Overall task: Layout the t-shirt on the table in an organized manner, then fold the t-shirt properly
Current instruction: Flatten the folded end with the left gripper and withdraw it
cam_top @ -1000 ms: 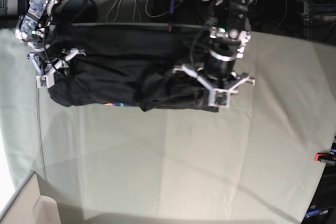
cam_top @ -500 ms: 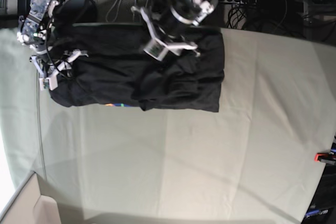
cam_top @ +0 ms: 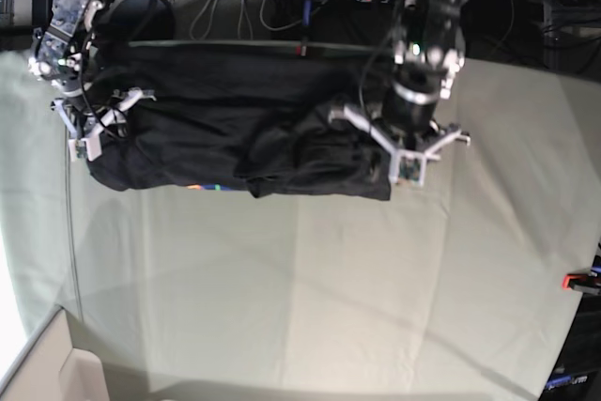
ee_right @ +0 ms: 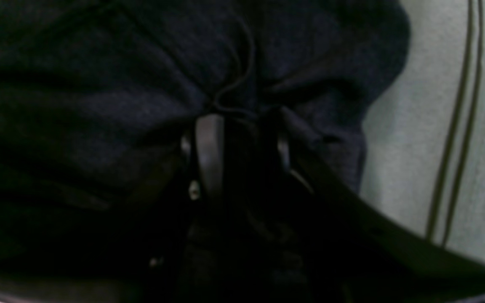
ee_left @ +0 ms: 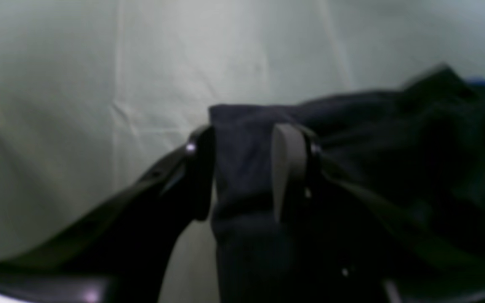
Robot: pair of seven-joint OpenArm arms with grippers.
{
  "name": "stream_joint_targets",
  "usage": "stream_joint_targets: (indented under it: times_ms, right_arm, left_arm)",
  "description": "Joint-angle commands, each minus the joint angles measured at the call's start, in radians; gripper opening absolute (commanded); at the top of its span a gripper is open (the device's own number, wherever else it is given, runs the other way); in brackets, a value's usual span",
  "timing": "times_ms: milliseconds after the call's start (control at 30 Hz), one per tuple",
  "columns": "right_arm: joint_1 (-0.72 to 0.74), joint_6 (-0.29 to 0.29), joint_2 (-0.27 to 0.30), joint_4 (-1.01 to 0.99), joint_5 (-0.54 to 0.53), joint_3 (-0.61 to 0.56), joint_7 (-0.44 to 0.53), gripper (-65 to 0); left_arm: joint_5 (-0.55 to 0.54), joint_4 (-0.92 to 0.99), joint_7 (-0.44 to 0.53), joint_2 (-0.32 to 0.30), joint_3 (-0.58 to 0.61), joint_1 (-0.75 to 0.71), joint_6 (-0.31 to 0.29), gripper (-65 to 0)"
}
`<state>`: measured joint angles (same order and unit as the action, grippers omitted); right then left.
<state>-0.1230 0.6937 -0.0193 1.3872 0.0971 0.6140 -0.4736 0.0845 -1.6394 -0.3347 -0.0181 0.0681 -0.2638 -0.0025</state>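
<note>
Both grippers' fingers [ee_left: 286, 172] are part open over the t-shirt [cam_top: 235, 129], which lies bunched on the worktop [cam_top: 310, 288]; layout unfinished, folding not begun

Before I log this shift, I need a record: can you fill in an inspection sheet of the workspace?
Surface: pale grey-green cloth-covered table, faint creases.
Job's things: black cotton t-shirt bunched along the far edge, not flat; a bit of multicolour print shows at its near hem.
Clutter: nothing seen on the cloth.
Grippers: left gripper part open above the t-shirt's edge; right gripper part open at a fold of it.
Cables: a thin dark cable lies on the table by the right gripper; a tangle behind the table.
Surroundings: red clamp at the table's edge.
</note>
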Motion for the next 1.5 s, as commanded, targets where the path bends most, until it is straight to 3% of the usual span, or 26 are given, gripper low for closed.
stream_joint_targets:
  times_ms: [0,167,400,667,800,933,1100,1233,1367,1467]
  right_arm:
    - [0.004,0.004,0.005,0.010,-0.010,-0.001,0.006,-48.0]
    - [0.004,0.004,0.005,0.010,-0.009,-0.003,0.006,-48.0]
    - [0.001,0.004,0.005,0.010,-0.007,0.004,0.006,-48.0]
    - [0.000,0.004,0.006,0.011,-0.007,0.005,0.006,-48.0]
    - [0.000,0.004,0.006,0.011,-0.007,0.005,0.006,-47.8]
    - [0.000,0.004,0.006,0.011,-0.007,0.005,0.006,-47.7]
    - [0.000,0.004,0.006,0.011,-0.007,0.005,0.005,-47.5]
    - [-0.002,0.004,0.006,0.011,-0.007,0.005,0.005,-46.3]
    - [-0.004,0.004,0.006,0.019,-0.007,0.007,0.005,-35.4]
    - [-0.005,0.004,0.006,0.025,-0.012,0.008,0.005,-25.2]
  left_arm:
    - [0.001,0.014,0.024,0.004,0.000,0.030,0.000,-42.5]
    - [0.001,0.098,0.024,0.008,0.005,0.077,0.000,-42.5]
    - [0.002,0.161,0.023,-0.009,0.184,0.044,-0.003,-42.5]
    - [0.001,0.026,0.024,-0.082,0.462,-0.009,-0.003,-42.5]
    - [0.001,-0.094,0.029,-0.115,0.502,-0.039,-0.001,-42.5]
    - [0.001,-0.166,0.024,-0.115,0.427,-0.065,0.006,-42.5]
    - [-0.015,-0.140,0.024,-0.090,0.178,-0.105,-0.001,-42.2]
    - [-0.167,-0.098,0.015,-0.076,0.008,-0.107,-0.001,-30.1]
    - [-0.329,-0.038,-0.050,-0.079,-0.093,-0.076,-0.003,-16.7]
    - [-0.414,0.034,-0.068,-0.081,-0.150,-0.045,-0.003,-14.7]
